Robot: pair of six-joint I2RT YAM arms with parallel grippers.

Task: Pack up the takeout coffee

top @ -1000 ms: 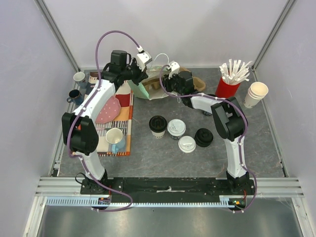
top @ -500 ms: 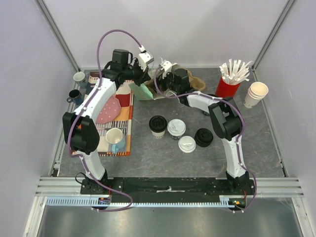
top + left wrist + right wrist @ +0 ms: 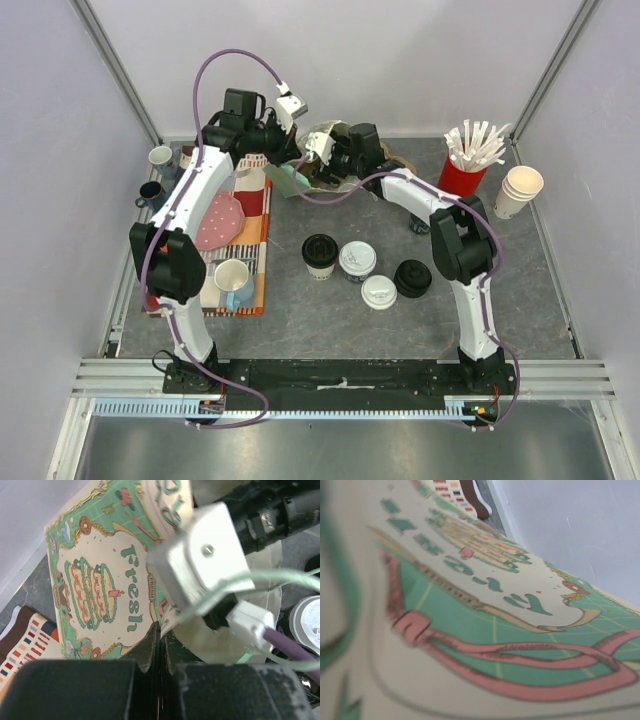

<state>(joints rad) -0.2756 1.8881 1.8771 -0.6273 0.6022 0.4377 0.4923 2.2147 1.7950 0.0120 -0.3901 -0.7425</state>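
**Both arms crowd the bag at the far edge**

Top view: the left gripper (image 3: 279,159) and right gripper (image 3: 321,160) meet at the paper bag (image 3: 290,183), close to the back wall. A takeout coffee (image 3: 357,258) and a second coffee (image 3: 379,291) stand mid-table, well apart from the bag, with bare grey table (image 3: 300,325) nearer.

Left wrist: the jaws are pinched tight on the bag's rim.

Right wrist: bag print fills the view, so I cannot tell how those jaws stand.

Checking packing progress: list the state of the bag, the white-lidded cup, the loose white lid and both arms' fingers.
left fingers, shut on bag.
bag, propped up, edge pinched.
right fingers, hidden against bag; cannot tell.
middle cup, lidded, upright, unpacked.
front lid, loose, flat on table.
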